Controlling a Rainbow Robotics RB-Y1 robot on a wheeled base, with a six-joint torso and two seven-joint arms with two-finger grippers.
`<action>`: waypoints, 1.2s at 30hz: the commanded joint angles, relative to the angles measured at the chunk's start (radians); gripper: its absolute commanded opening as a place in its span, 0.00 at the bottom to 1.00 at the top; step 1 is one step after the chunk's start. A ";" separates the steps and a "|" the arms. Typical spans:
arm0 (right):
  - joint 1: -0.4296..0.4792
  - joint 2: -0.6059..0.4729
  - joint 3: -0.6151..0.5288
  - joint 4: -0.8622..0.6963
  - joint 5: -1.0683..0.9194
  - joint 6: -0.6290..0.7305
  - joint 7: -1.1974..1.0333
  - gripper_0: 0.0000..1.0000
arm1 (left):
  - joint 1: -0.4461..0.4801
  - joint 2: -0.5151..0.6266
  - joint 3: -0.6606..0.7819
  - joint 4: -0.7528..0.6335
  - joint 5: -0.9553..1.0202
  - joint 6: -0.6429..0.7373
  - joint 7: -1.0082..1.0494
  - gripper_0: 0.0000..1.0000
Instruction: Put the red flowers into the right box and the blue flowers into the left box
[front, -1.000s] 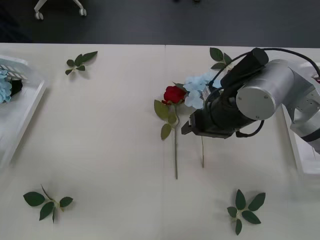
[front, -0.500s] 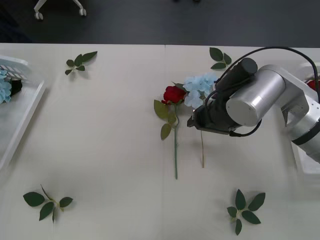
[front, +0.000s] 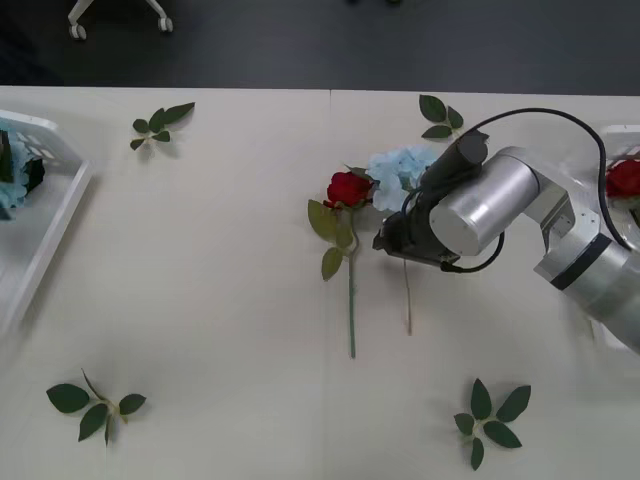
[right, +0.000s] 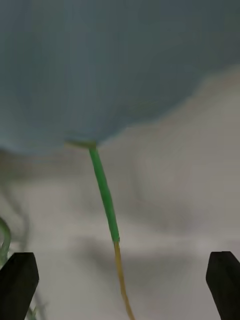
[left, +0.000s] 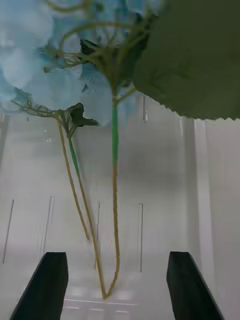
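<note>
On the white table (front: 200, 280), the right gripper (front: 385, 240), its black fingers (right: 19, 282) spread wide apart, sits low over the thin green stem (right: 105, 192) of a pale sky-blue artificial flower cluster (front: 398, 166) lying near the table's middle. Just left of that cluster lies a deep-red artificial rose (front: 348, 188) on its long stem. At the left edge, the left gripper (left: 116, 285), also spread, hangs above blue flowers (left: 45, 70) lying inside the shallow white slotted plastic left box (front: 45, 215), while another red rose (front: 623, 178) rests in the matching right box (front: 600, 300) at the right edge.
</note>
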 joint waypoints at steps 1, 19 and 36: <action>-0.031 0.006 0.017 0.031 0.006 -0.037 -0.012 0.99 | -0.025 0.030 0.004 -0.013 0.026 -0.007 0.020 1.00; -0.046 0.006 0.036 0.058 0.001 -0.046 0.019 0.00 | -0.002 0.028 -0.016 -0.013 0.410 0.107 0.004 1.00; -0.046 -0.038 -0.049 -0.034 -0.106 -0.117 0.037 0.00 | 0.003 0.027 -0.057 -0.065 0.632 0.161 -0.012 1.00</action>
